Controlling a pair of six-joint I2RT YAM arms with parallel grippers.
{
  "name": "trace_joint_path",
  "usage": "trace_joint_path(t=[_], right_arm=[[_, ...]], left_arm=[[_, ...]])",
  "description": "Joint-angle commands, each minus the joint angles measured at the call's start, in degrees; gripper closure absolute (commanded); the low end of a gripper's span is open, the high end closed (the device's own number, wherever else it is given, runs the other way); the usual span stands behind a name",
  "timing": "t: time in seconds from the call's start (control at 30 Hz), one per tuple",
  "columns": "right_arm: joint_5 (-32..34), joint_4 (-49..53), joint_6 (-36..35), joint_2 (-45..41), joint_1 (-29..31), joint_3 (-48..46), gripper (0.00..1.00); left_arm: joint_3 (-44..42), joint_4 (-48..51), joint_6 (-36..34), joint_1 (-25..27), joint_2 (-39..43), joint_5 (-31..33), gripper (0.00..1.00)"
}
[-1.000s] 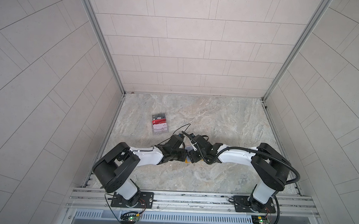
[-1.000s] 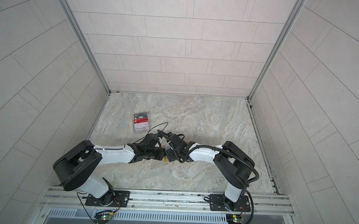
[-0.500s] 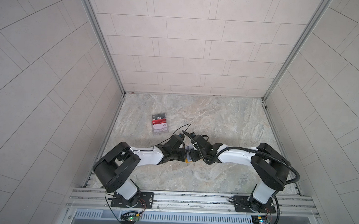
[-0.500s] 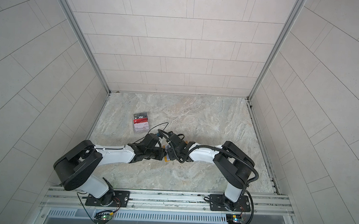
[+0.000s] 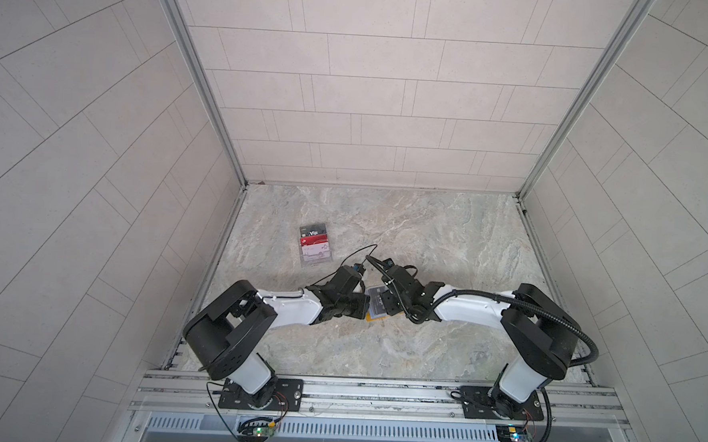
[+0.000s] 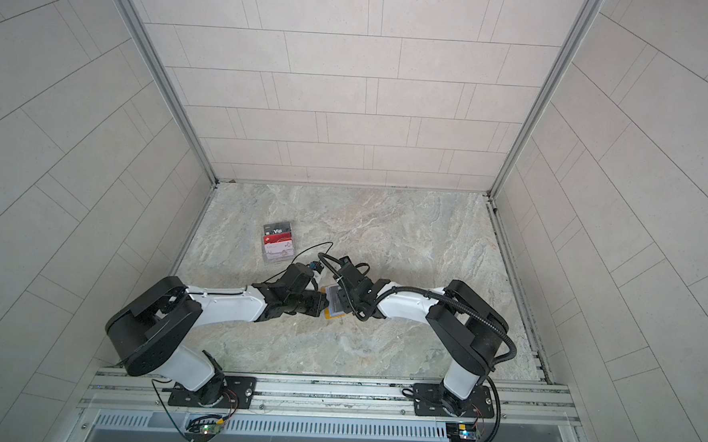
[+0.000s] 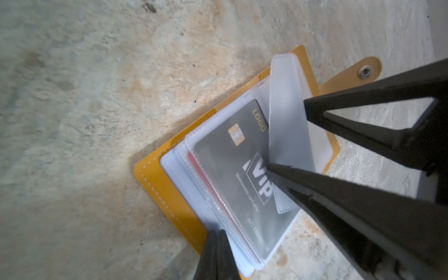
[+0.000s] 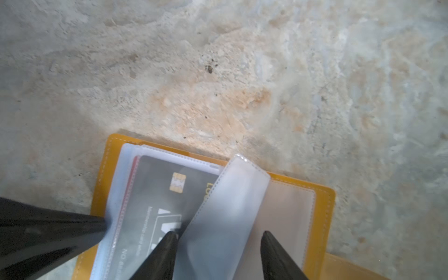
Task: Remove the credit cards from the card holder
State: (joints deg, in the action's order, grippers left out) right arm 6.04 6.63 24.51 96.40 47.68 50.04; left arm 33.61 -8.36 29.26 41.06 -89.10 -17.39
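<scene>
Grey-veined marble tabletop (image 5: 426,234), pale tiled walls (image 5: 372,85) on three sides. From my seat, the card holder (image 7: 164,189) lies open flat just toward 6 o'clock of the table's middle, mustard cover down and snap tab (image 7: 351,75) sticking out past one edge. A dark grey card (image 7: 232,169) lettered "Vip" sits inside a clear sleeve on the stack, and a sliver of a red card (image 7: 200,169) shows in the sleeve beneath it.

I see the left gripper (image 7: 214,232) coming in from the holder's 9 o'clock side, fingers pressed together, their tip resting on the edge of the sleeve stack. The right gripper (image 8: 219,232) reaches in from 3 o'clock with its jaws apart. One loose sleeve (image 8: 232,198) stands tilted up between the two tips, one tip by the card's lettering. I cannot tell whether they squeeze that sleeve.

Toward 10 o'clock, well apart from both grippers, a clear stand (image 5: 315,247) shows three cards.
</scene>
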Motion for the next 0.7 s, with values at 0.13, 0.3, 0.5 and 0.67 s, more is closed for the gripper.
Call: trace_joint_path(t=[0.13, 0.3, 0.5, 0.67], right_arm=[[3.9, 4.1, 0.7, -2.8, -1.0, -2.1, 0.43], [5.0, 4.3, 1.1, -4.8, -1.4, -3.2, 0.45], [7.2, 5.1, 2.0, -7.4, -1.8, -4.5, 0.47], [10.7, 7.3, 2.7, -10.2, -1.9, -4.5, 0.48]], left_arm=[[-0.6, 5.2, -1.4, 0.3, -1.4, -0.3, 1.00], [-0.6, 5.3, -1.5, 0.3, -1.6, -0.3, 1.00], [-0.5, 5.3, -1.5, 0.3, -1.6, -0.3, 1.00], [-0.3, 5.6, -1.7, 0.3, -1.6, -0.4, 1.00]])
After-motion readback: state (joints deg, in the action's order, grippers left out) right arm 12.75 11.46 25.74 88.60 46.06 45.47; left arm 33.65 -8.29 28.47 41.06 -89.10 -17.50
